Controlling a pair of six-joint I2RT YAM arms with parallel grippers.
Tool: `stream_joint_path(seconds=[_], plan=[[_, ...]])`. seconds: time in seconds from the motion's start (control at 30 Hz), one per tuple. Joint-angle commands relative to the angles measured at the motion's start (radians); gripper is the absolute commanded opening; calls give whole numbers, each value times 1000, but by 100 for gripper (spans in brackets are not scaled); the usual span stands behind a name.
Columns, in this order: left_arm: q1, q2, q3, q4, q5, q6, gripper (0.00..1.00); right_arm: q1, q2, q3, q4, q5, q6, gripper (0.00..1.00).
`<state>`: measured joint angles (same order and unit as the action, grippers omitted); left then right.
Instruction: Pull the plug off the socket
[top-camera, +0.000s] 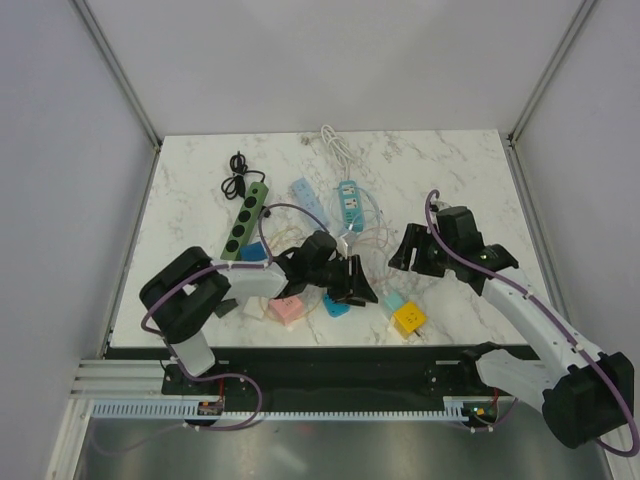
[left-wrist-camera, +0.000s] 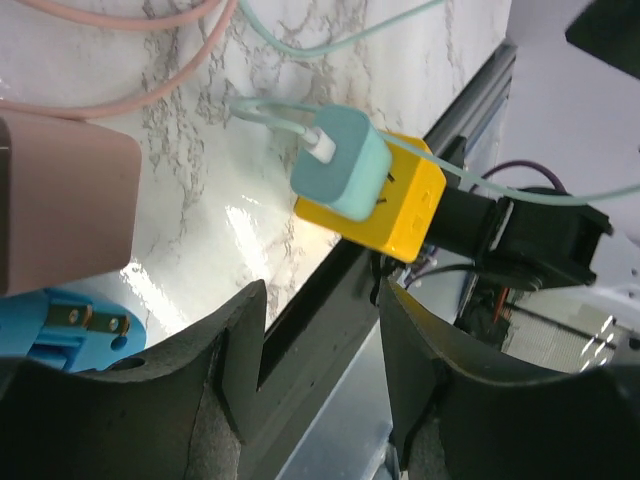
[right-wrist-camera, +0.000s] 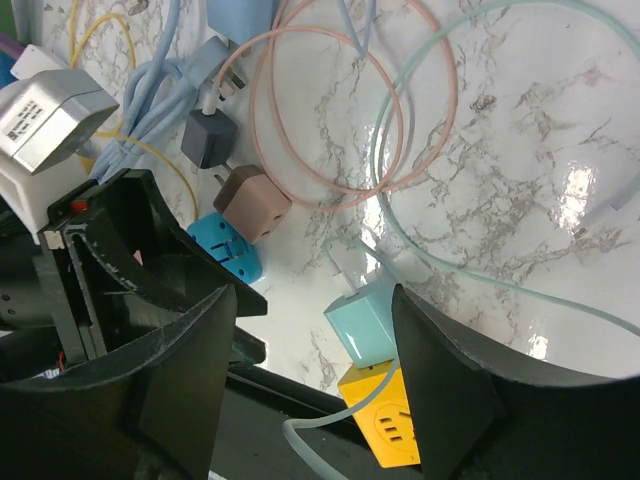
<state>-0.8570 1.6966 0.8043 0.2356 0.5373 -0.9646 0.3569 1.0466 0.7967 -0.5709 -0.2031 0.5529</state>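
Note:
A teal plug (top-camera: 395, 300) sits in a yellow cube socket (top-camera: 409, 319) near the table's front edge. In the left wrist view the plug (left-wrist-camera: 340, 165) is seated in the socket (left-wrist-camera: 405, 205), ahead of and above my left gripper (left-wrist-camera: 320, 320), which is open and empty. In the right wrist view the plug (right-wrist-camera: 365, 320) and socket (right-wrist-camera: 385, 420) lie between the open fingers of my right gripper (right-wrist-camera: 313, 310), not touching them. From above, the left gripper (top-camera: 355, 282) is left of the socket and the right gripper (top-camera: 413, 255) is just behind it.
A pink cube (top-camera: 287, 310) and a blue plug (top-camera: 335, 305) lie by the left gripper. A green power strip (top-camera: 243, 220), a teal power strip (top-camera: 348, 200) and loose cables (top-camera: 335, 145) lie further back. The black front rail (left-wrist-camera: 330, 300) runs right beside the socket.

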Motion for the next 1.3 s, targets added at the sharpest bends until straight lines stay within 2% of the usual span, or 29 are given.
stream_joint_path(seconds=[0.0,0.3,0.37,0.63,0.8,1.03,1.27], plan=[[-48,34,9,123,-140,-117,56,-2,-26,-11,-27,40,-10,72],[-86,132,30,208,-183,-215,57,-1,-36,-7,-15,36,-34,73],[-89,165,26,270,-172,-235,58,-1,-33,-8,-12,33,-36,73],[-99,261,122,309,-132,-224,59,-1,-40,-27,2,24,-38,73],[-102,293,159,314,-114,-233,57,-1,-49,-47,6,16,-38,73],[-112,337,176,418,-56,-284,53,-1,-53,-53,6,13,-41,73],[-114,376,188,450,-34,-307,44,-1,-53,-56,5,-1,-33,73]])
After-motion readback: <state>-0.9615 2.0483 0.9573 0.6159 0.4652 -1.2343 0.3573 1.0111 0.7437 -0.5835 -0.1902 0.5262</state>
